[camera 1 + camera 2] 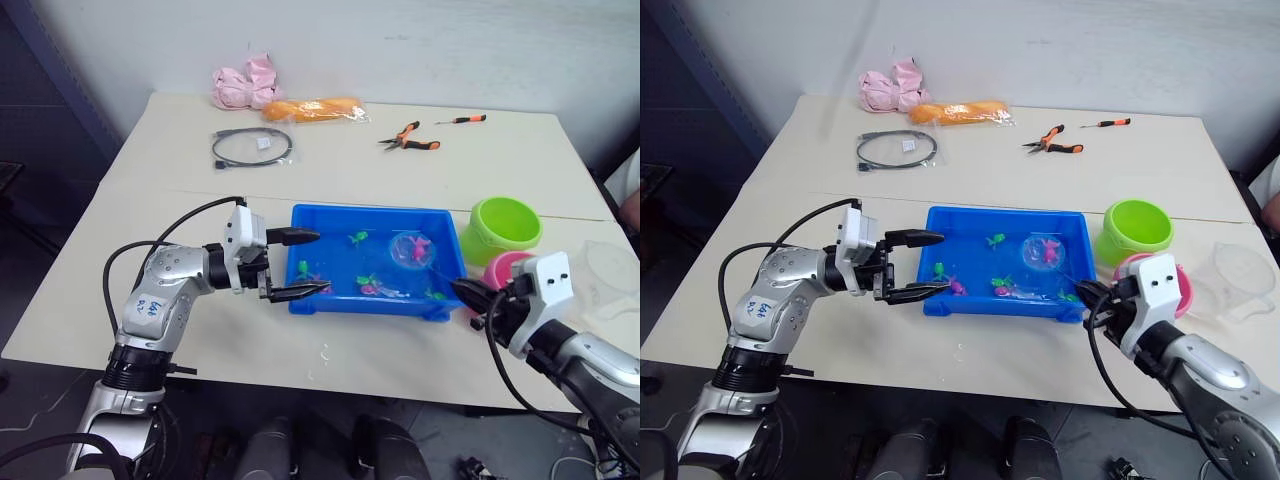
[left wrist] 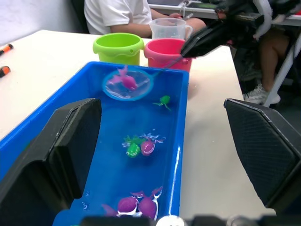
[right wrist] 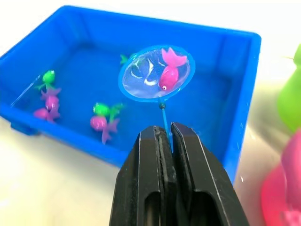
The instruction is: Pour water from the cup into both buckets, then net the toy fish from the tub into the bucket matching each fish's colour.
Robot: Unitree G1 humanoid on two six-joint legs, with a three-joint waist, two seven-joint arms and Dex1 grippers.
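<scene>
Right wrist view: a pink fish is seen lying in the net, a detail barely made out from the head camera.
Left wrist view: a person in a white shirt is seen seated beyond the far end of the table, behind the buckets.
Head views: the whole table is shown, with pliers, a small screwdriver, a coiled cable and pink and orange bundles laid along the far edge.
Right gripper: the fingers are closed narrowly on the net's thin handle, at the tub's near right corner.
Left gripper: the fingers are spread wide and nothing is held; the tub's left wall is straddled or closely approached, but contact cannot be told.
Net: the hoop is held over the right part of the tub.
Other fish: green and pink ones are scattered in the tub's water.
Buckets: the green bucket is set just right of the tub's far right corner; the pink bucket is set nearer, touching or just beside it, behind the right gripper.
Cup: placed right of the pink bucket, near the table's right edge.
Open room: bare tabletop is left along the near edge and left of the tub.
</scene>
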